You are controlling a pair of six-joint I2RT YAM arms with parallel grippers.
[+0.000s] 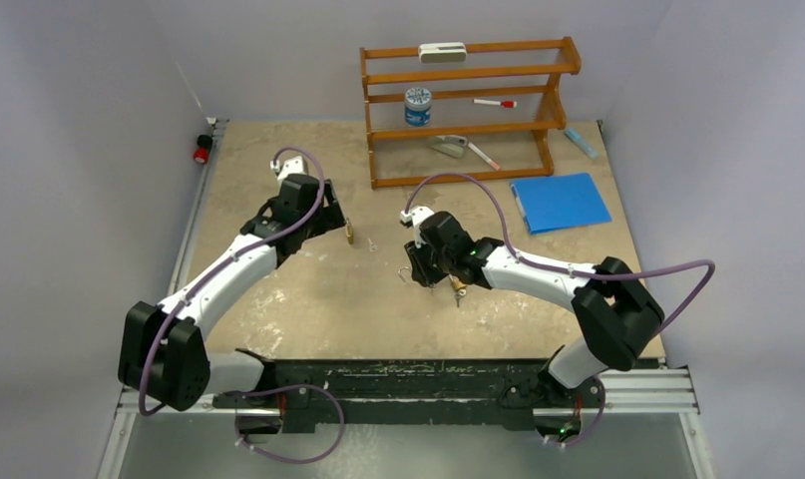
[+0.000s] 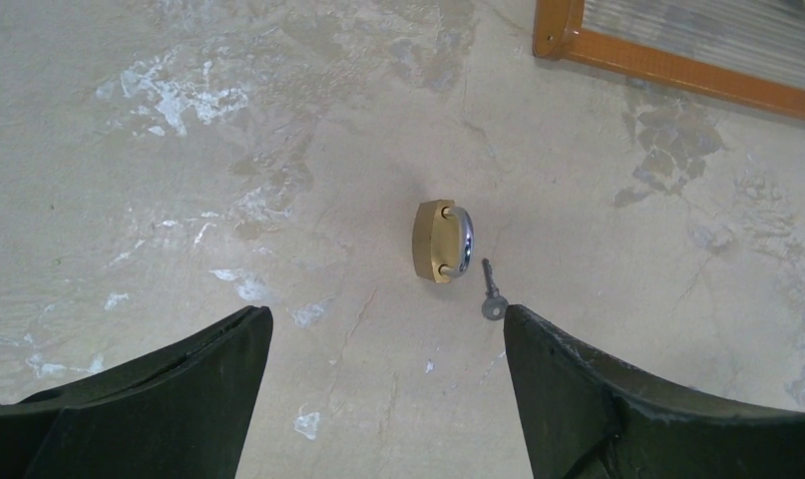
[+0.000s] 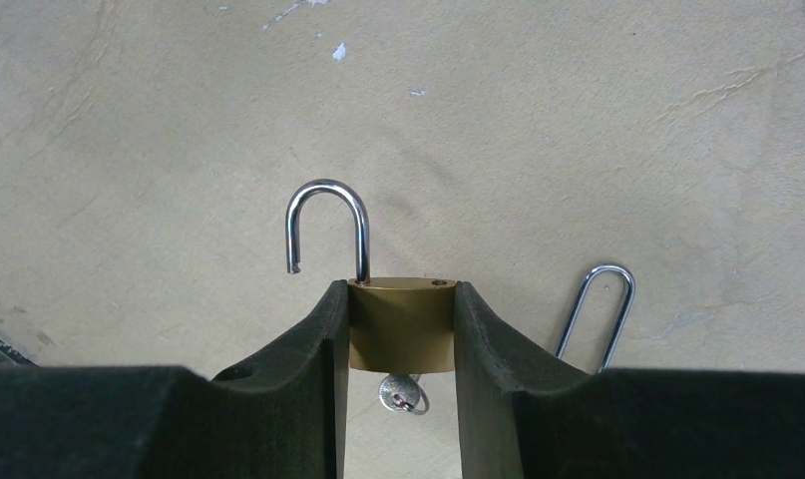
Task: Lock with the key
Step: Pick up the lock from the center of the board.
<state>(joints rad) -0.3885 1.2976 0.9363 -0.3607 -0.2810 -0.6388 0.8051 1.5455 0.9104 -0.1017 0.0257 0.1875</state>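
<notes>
My right gripper [image 3: 401, 299] is shut on the brass body of a padlock [image 3: 401, 334]. The padlock's steel shackle [image 3: 327, 228] stands open, its free end out of the body. A key [image 3: 402, 392] with a small ring sits in the padlock's underside, between my fingers. In the top view this gripper [image 1: 444, 271] is at the table's middle, with the padlock [image 1: 458, 285] in it. My left gripper [image 2: 388, 334] is open and empty. It hovers just short of a second small brass padlock [image 2: 441, 241] lying on the table, with a loose grey key [image 2: 490, 291] beside it.
A long loose steel shackle [image 3: 598, 314] lies on the table just left of my right fingers. A wooden rack [image 1: 468, 110] with a tin and pens stands at the back, its foot [image 2: 677, 65] ahead of my left gripper. A blue folder [image 1: 561, 202] lies at the right.
</notes>
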